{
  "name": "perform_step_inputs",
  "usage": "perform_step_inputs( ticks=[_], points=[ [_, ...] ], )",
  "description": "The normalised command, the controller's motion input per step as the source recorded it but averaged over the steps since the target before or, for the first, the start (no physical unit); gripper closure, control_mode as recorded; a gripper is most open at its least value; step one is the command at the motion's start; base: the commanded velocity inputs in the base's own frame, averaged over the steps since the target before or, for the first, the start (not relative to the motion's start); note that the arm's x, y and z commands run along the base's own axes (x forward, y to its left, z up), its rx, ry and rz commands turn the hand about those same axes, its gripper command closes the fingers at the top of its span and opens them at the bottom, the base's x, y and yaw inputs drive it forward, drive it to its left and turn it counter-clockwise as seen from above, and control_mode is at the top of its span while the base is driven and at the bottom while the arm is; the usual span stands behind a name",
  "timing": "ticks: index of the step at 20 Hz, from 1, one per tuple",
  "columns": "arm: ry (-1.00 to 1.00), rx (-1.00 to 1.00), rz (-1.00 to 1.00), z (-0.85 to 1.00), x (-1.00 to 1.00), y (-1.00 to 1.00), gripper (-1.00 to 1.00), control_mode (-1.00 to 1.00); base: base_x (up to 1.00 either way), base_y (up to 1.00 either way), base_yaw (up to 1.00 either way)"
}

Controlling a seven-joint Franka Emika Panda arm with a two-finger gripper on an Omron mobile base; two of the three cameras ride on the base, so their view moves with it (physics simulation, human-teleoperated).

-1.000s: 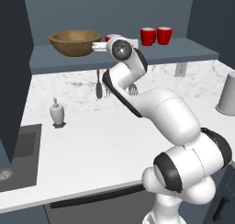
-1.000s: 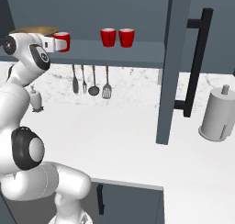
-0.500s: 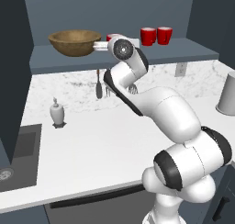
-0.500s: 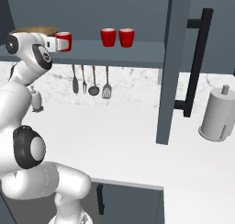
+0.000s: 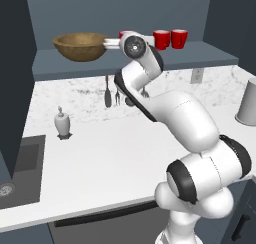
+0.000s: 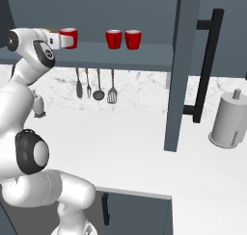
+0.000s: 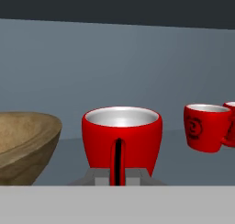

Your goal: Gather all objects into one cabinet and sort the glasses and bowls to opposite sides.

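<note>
The hand (image 7: 117,172) is pinched on the handle of a red cup (image 7: 121,140) slightly above the cabinet's shelf (image 6: 144,53), just beside the wooden bowl (image 5: 80,45) at the cup's nine o'clock. The sorting step looks underway; next, carry this cup toward three o'clock to join the two other cups (image 6: 123,39), clear of the bowl.
</note>
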Motion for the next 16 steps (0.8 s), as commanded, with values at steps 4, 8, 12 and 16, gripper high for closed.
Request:
perform_step_inputs(
  ticks=[4, 8, 12, 16],
  points=[
    [0.02, 0.00, -0.14, 0.27, 0.00, -0.08, 1.00, -1.00, 0.00, 0.00, 0.00],
    [0.01, 0.00, -0.09, 0.10, 0.04, -0.03, 1.00, -1.00, 0.00, 0.00, 0.00],
    [0.00, 0.00, 0.00, 0.00, 0.23, 0.00, 1.00, -1.00, 0.00, 0.00, 0.00],
    [0.00, 0.00, 0.00, 0.00, 0.09, 0.00, 1.00, -1.00, 0.00, 0.00, 0.00]
  ],
)
